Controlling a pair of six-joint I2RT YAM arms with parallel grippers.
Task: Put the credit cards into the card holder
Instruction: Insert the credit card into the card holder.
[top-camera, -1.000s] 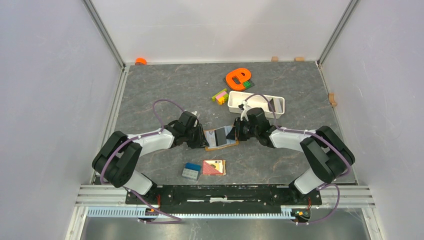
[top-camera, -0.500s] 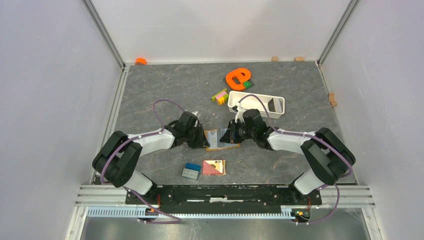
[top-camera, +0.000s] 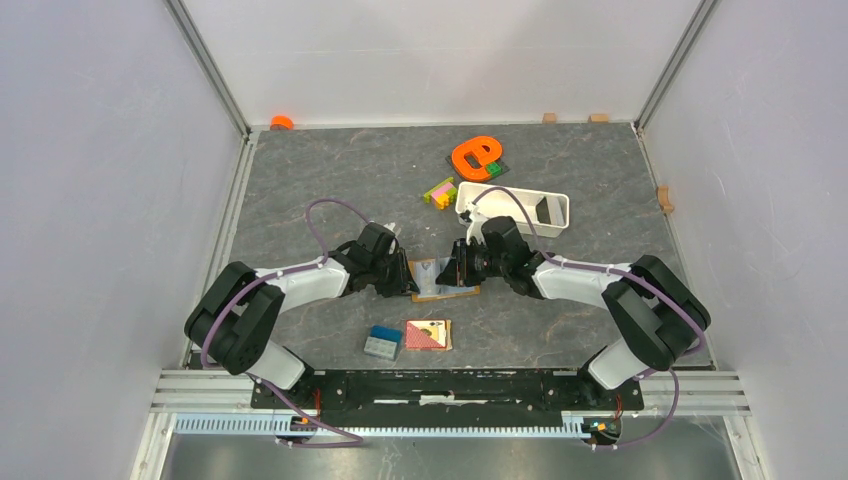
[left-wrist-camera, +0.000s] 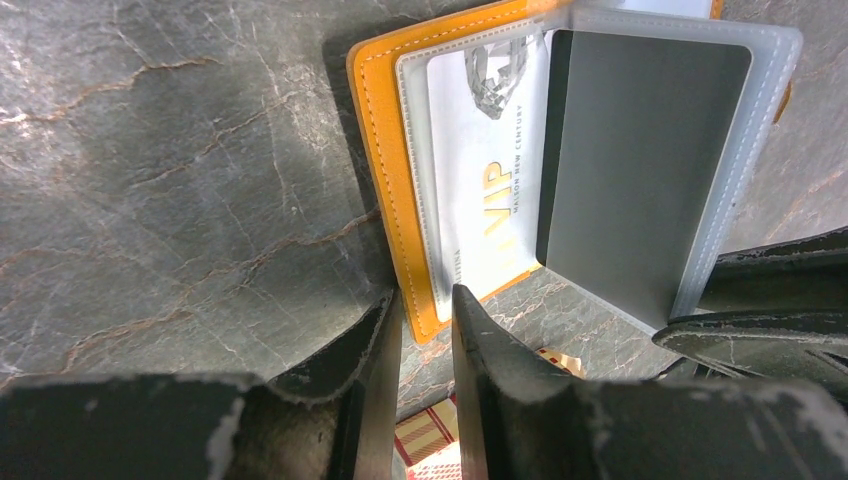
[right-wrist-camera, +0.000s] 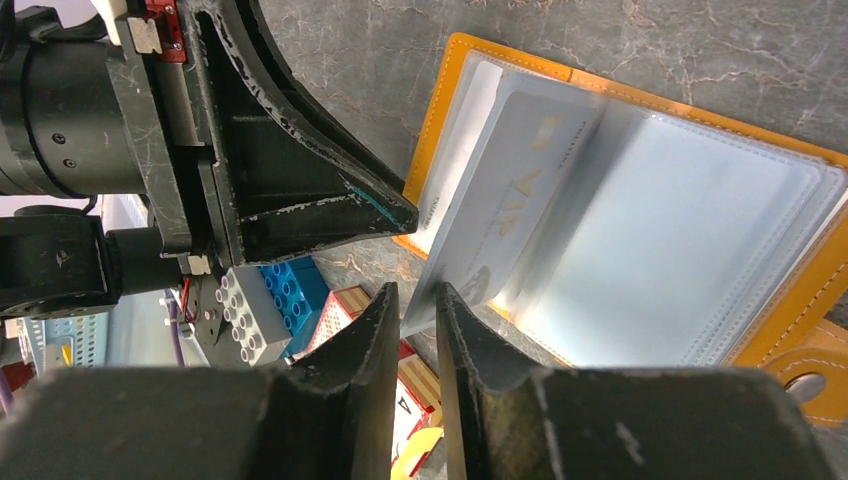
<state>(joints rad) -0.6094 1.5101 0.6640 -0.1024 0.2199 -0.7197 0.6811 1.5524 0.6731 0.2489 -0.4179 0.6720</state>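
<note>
Enclosing the grey veined tabletop (top-camera: 320, 180), pale walls (top-camera: 430, 60) ring the card holder (top-camera: 432, 278)

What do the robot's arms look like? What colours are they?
They match. The left arm and right arm have smooth white tubes between chunky black joints. A thin purple cable runs along each. The left gripper and right gripper have black, scuffed, wedge-shaped fingers.

Dark grey marbled tabletop (top-camera: 300, 180) enclosed by plain pale walls (top-camera: 100, 200)
</note>
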